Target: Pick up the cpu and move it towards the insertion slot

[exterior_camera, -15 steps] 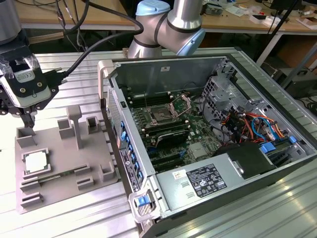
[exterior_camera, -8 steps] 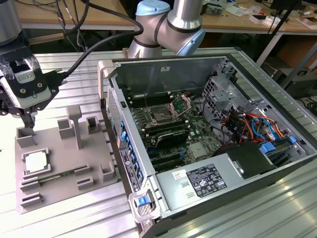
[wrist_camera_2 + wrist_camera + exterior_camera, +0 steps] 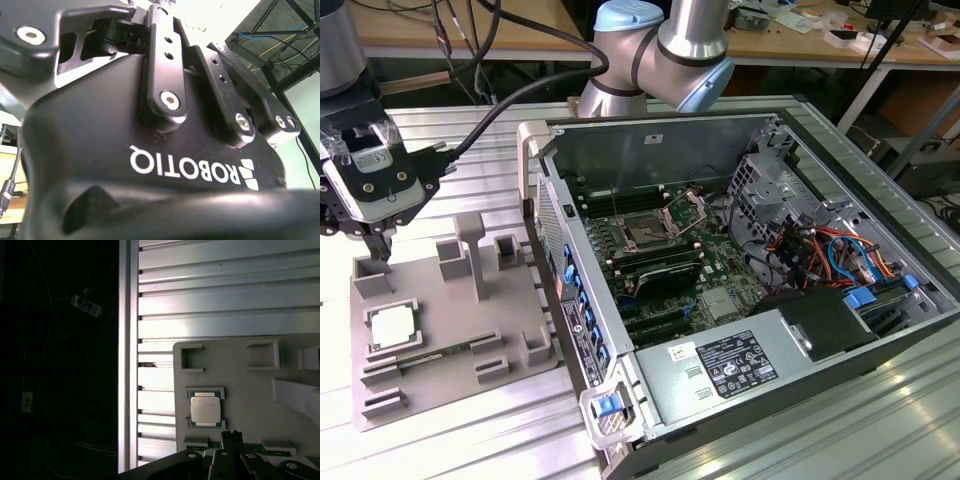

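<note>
The ribbed metal tabletop (image 3: 470, 445) carries a grey plastic fixture (image 3: 450, 315) at the exterior view's left. The cpu (image 3: 392, 326) lies flat in a raised square frame on the left part of this fixture. It is a small, thin square plate with a silvery-white metal top that shines a little under the light. In the first wrist view the cpu (image 3: 205, 409) shows a narrow green edge on two opposite sides of the pale lid.

A little farther back, the gripper (image 3: 378, 248) hangs over the far corner of the fixture. It is apart from the cpu and does not touch it. Its fingertips are pressed together with nothing between them, as the first wrist view shows for the gripper (image 3: 230, 435).

Farther to the exterior view's right stands an open computer case (image 3: 650, 140). Inside it, on the green circuit board (image 3: 720, 305), is the insertion slot (image 3: 645, 235), a dark square with a shiny metal frame, well apart from the cpu.
</note>
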Robot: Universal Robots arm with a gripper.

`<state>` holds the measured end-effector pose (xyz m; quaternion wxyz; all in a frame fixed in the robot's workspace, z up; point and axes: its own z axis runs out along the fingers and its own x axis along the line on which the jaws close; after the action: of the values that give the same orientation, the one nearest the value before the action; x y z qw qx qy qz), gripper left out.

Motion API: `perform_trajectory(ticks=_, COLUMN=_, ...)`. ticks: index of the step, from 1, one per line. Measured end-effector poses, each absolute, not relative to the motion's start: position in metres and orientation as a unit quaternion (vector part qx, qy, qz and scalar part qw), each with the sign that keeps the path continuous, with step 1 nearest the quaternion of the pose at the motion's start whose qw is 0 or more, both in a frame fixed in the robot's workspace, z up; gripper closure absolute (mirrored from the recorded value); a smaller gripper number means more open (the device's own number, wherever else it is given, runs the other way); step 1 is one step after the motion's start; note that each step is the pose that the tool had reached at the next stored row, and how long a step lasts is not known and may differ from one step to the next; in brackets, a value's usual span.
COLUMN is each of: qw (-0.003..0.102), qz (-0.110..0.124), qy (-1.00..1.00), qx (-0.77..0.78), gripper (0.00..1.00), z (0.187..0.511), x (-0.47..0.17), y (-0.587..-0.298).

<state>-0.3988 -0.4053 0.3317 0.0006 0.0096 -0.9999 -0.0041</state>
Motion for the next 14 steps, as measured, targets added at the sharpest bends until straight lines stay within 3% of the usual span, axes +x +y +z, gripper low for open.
perform_trajectory(ticks=14, qw=0.001, qz=-0.004, qy=-1.0, qx=0.01, gripper=0.89, z=0.3246, x=-0.3988, y=-0.4053)
